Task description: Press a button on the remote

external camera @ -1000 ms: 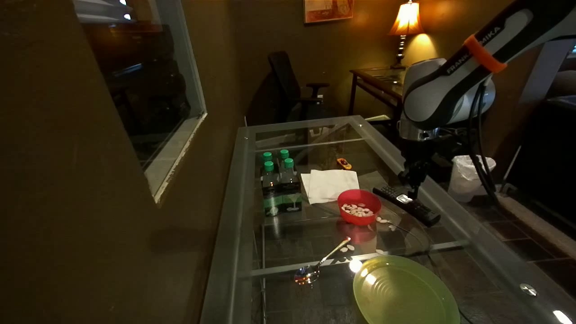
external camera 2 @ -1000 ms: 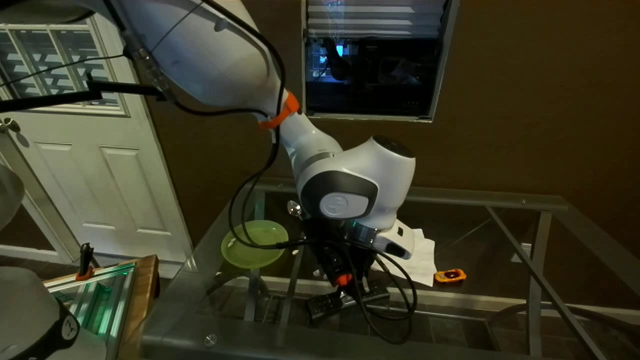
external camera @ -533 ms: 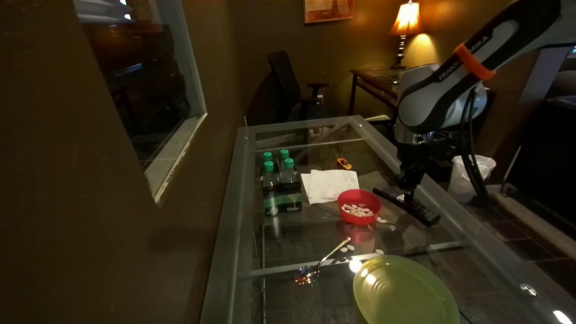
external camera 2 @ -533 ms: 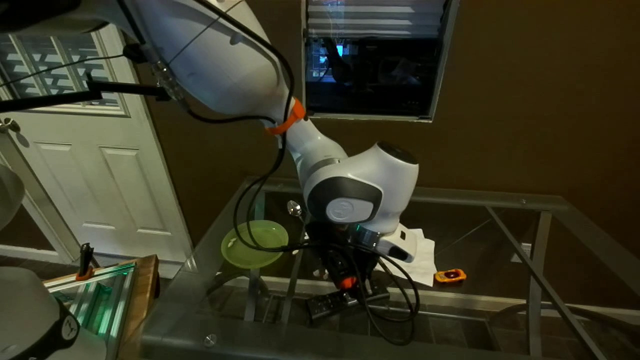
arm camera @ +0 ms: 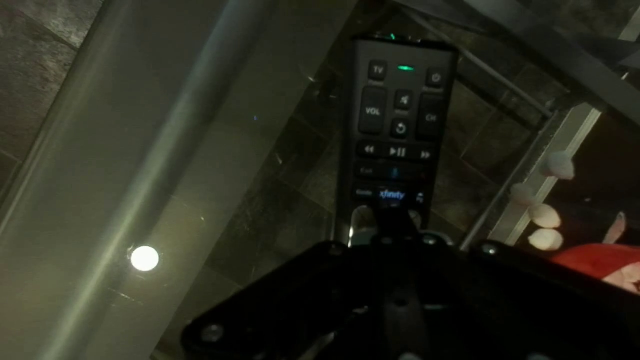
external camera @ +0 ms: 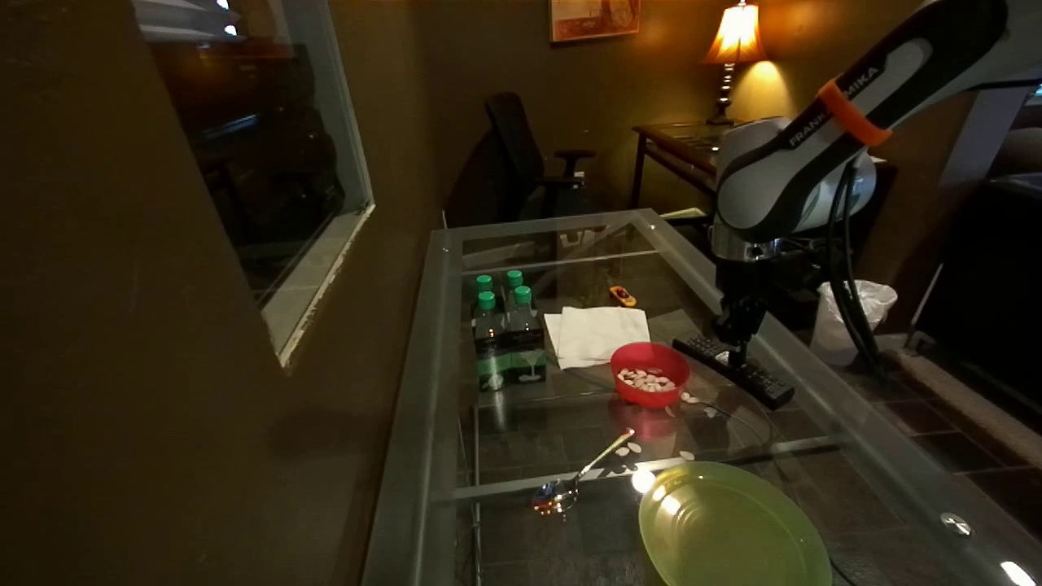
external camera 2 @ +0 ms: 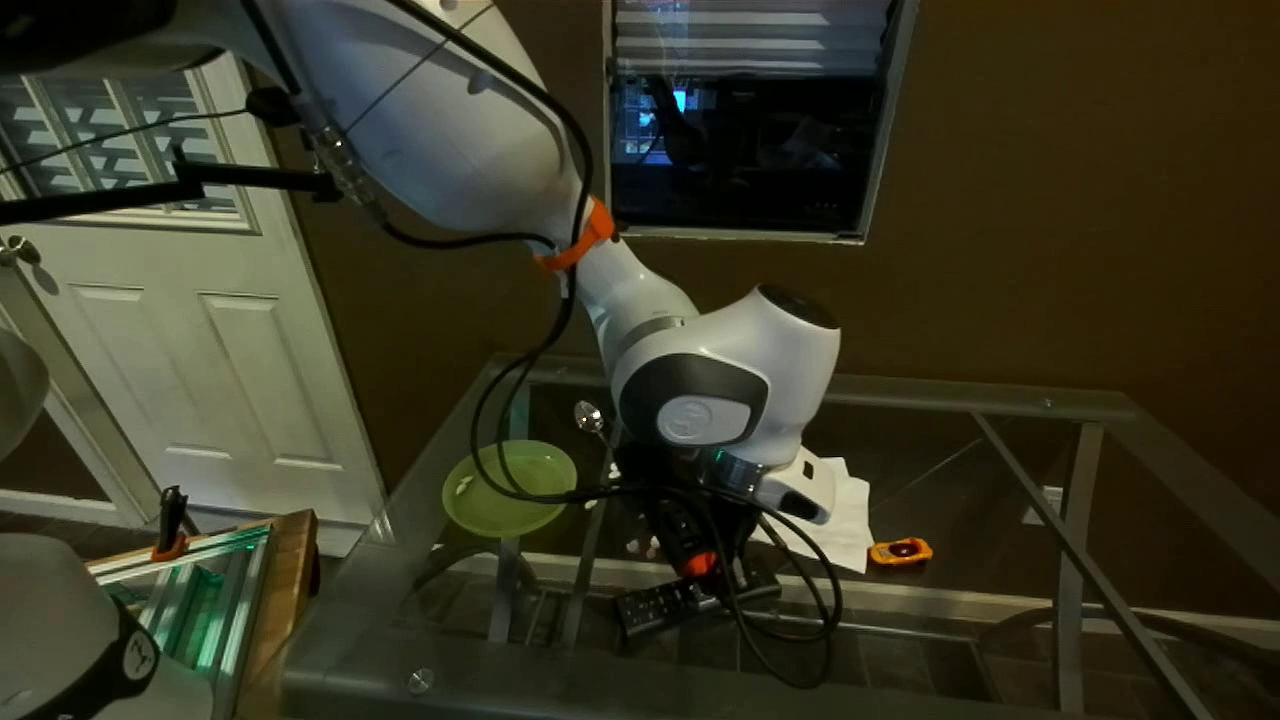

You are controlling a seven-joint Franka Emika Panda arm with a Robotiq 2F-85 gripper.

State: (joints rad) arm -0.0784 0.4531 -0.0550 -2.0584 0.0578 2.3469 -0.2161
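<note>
On the glass table, in an exterior view, the remote is being partly covered by the gripper, and a red bowl holding pale bits is being seen near it. In an exterior view, the remote's middle is being hidden by the arm and its cables, and an orange gadget is being shown just beside white paper. In the wrist view, the fingers are being held together with nothing gripped, their tips being placed over the remote just below its xfinity button; a green light is being shown near its top end. Whether any button is being touched cannot be told.
</note>
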